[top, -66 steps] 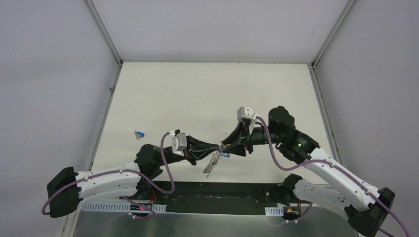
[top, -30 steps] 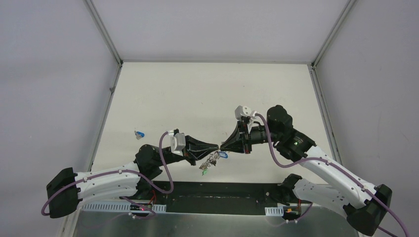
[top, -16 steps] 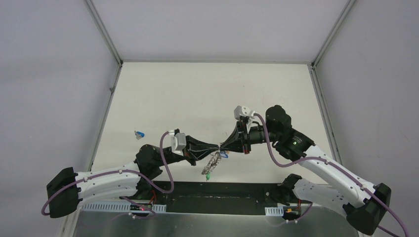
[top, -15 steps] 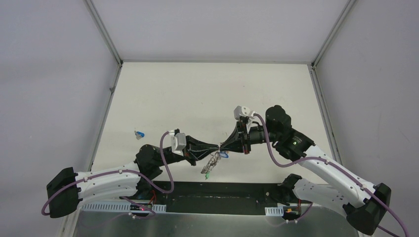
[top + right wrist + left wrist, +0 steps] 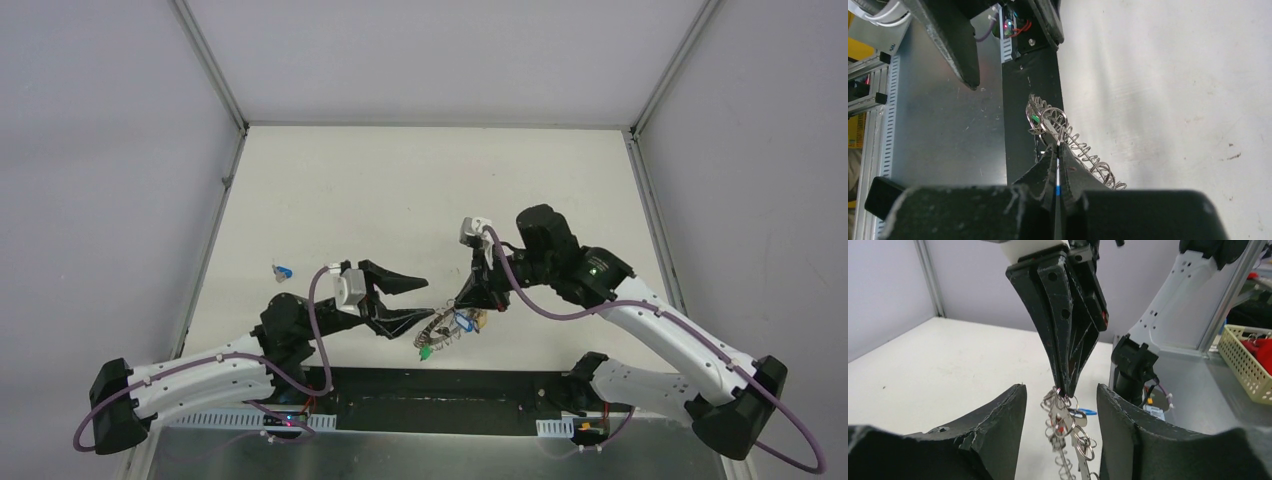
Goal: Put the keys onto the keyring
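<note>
**Several keys hang on the ring, one is left on the table**

We see the right claw (image 5: 462, 303) pinched fully shut on the upper edge of the keyring (image 5: 440, 333). The ring hangs off its tip, high over the near edge of the table (image 5: 420, 190), about midway between left and right. The left claw (image 5: 428, 297) stands about half open and grips nothing. In its wrist view its jaws sit either side of the hanging ring without touching it.

We can make out a green key (image 5: 424, 352) and a blue key (image 5: 463, 322) dangling with the ring, and a few more metal pieces are bunched beside them, so we judge part of the job done. How many keys are truly threaded on, we cannot tell.

One loose key (image 5: 283, 271) with a blue head lies well apart on the left side of the table. As we judge it, that one is left to fetch and thread on.
</note>
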Action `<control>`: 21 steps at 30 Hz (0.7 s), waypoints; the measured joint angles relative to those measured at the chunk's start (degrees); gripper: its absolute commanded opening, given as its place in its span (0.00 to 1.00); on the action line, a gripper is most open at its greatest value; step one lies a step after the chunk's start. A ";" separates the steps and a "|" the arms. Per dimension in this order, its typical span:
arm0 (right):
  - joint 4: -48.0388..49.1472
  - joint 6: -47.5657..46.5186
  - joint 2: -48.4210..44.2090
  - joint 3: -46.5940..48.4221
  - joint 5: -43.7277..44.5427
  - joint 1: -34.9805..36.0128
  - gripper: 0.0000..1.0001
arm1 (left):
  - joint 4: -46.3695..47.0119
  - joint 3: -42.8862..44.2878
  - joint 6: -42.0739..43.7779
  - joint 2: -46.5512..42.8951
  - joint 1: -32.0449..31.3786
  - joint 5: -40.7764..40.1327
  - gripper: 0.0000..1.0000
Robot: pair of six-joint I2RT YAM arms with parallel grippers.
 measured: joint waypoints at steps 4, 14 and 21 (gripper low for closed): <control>-7.82 -2.45 4.09 5.18 1.64 0.00 0.00 | -11.15 4.55 2.43 -0.37 0.00 0.07 0.53; -20.92 -5.55 13.22 12.24 2.56 0.02 0.00 | -32.72 17.31 9.84 9.73 0.00 2.54 0.48; -23.45 -6.34 15.85 13.88 2.16 0.59 0.00 | -37.46 20.28 12.39 17.44 0.00 8.55 0.34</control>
